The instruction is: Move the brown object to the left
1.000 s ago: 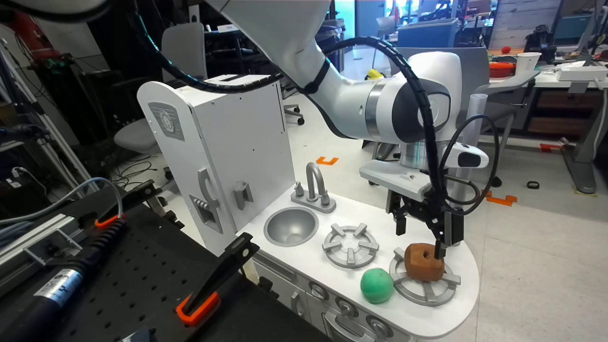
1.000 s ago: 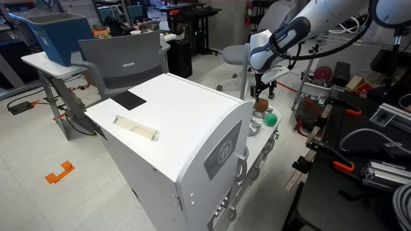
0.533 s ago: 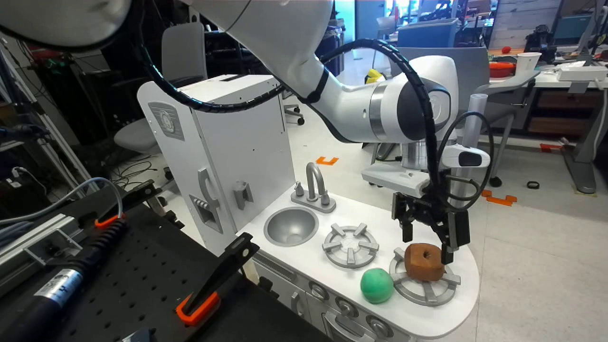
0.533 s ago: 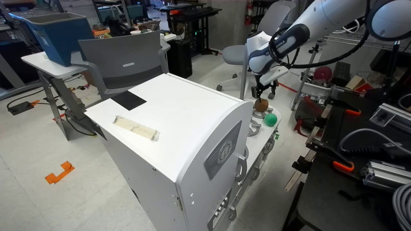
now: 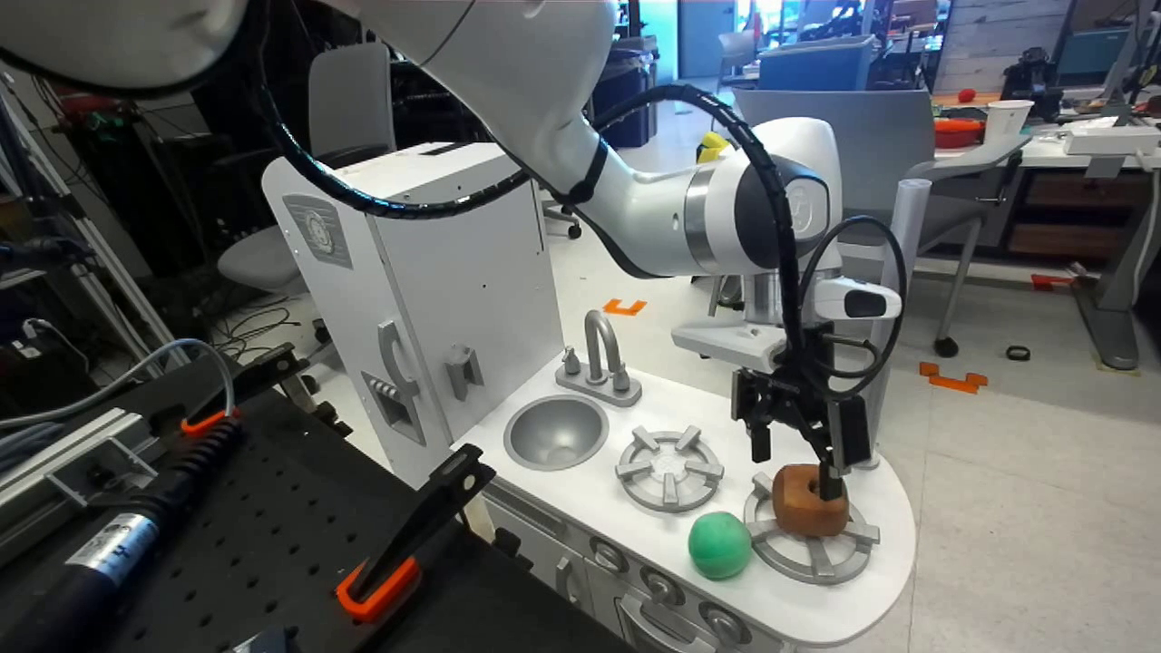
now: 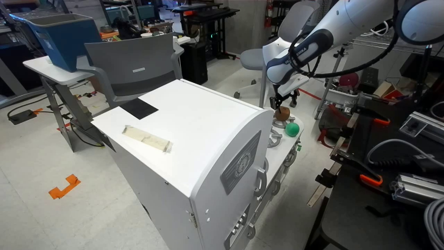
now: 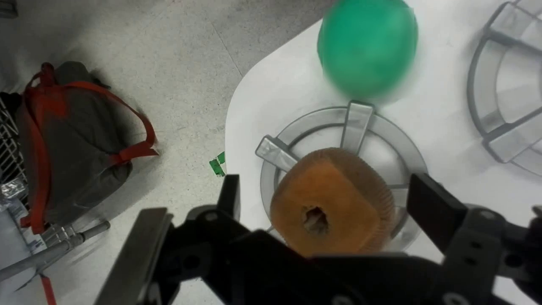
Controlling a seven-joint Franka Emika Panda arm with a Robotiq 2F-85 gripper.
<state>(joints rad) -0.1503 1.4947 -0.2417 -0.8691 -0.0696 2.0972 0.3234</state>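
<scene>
Nearby, green ball (image 5: 719,545) beside burner (image 5: 820,558) bearing brown object (image 5: 802,510).

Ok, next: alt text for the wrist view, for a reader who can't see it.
A brown lump with a ragged hole rests on a gray burner ring, framed by the open hand. At the top, a green ball sits on the white countertop; at left, a dark bag with red straps lies on the floor.

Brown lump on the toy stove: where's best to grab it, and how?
Probably across two opposite sides, from straight above: the rounded brown lump sits on the burner, holed top up, and in the wrist view the open pincer looks wider than it.
</scene>
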